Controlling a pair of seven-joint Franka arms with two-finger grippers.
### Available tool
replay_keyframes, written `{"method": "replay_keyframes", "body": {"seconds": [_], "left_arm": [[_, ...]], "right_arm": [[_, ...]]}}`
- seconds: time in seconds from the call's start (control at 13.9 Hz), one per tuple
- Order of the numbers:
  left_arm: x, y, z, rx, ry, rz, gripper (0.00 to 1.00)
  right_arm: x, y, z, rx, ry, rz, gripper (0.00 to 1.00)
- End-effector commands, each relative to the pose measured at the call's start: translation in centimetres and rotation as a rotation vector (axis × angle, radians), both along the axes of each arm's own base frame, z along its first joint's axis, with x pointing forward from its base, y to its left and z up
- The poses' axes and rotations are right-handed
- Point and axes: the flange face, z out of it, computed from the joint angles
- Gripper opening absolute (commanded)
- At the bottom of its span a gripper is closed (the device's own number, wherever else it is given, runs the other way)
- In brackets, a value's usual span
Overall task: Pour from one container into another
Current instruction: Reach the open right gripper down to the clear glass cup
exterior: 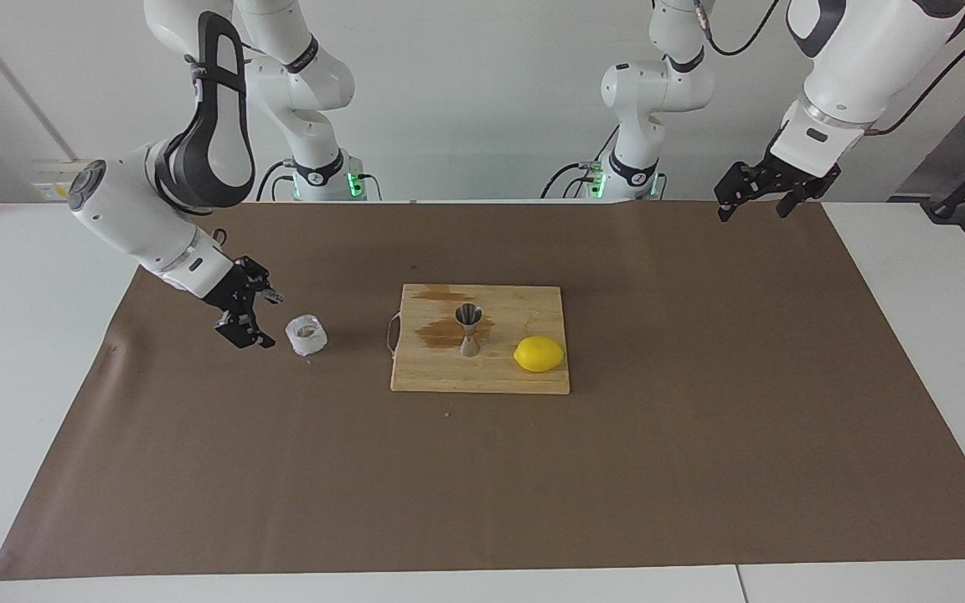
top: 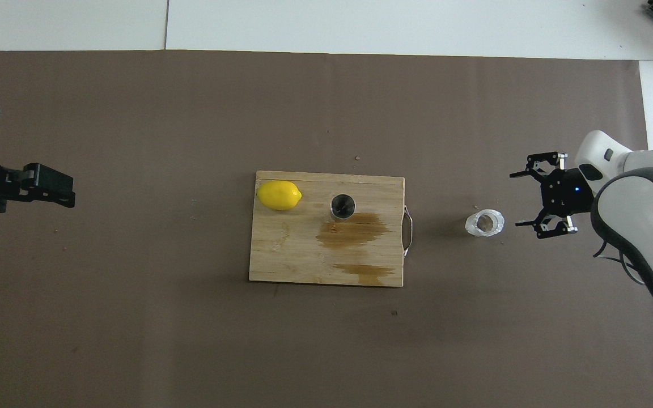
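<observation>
Right gripper (exterior: 267, 320): mine, low over the brown mat (exterior: 700, 435), its fingers spread wide and holding nothing.
Cup (exterior: 307, 334): a squat, whitish, see-through cup that stood upright on the mat toward my right arm's end of the table; in the facing view it lay at about three o'clock from my right fingertips, just beside them and not touching.
Same pair from overhead: the cup (top: 484, 222) sat at about nine o'clock from my right gripper (top: 522, 199), with one fingertip (top: 521, 224) close to its rim and the other standing farther from the robots – a strip of bare mat showed between cup and fingers.
Jigger (exterior: 469, 329): a steel hourglass that stood upright on the wooden cutting board (exterior: 524, 381), at three o'clock from the cup in the facing view and well apart from it.
Board: at the middle of the mat, marked with two dark wet-looking stains nearer to the robots than the jigger's foot.
Lemon (exterior: 539, 353): on the board beside the jigger, toward my left arm's end.
Left gripper (exterior: 756, 196): mine too – it waited raised over the mat at my left arm's end, fingers apart and holding nothing, well apart from cup and jigger.
</observation>
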Motion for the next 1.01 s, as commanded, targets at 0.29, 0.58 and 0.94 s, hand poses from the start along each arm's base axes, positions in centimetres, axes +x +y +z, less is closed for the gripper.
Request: {"method": "replay_keyframes", "body": {"seconds": [0.29,0.58,0.94], "left_arm": [[-0.1,0.3,0.3,0.010,-0.028,0.006,1.00],[-0.2,0.3,0.3,0.011,-0.026,0.006,1.00],[-0.2,0.3,0.3,0.011,-0.026,0.008,1.00]], "right_arm": [[-1.5,0.6,-4.7,0.027,0.046,0.054,1.00],[-3.2,-0.4,-7.0,0.037,0.086,0.067,1.00],[-3.0,-0.5,-9.1,0.064,0.080,0.079,1.00]]}}
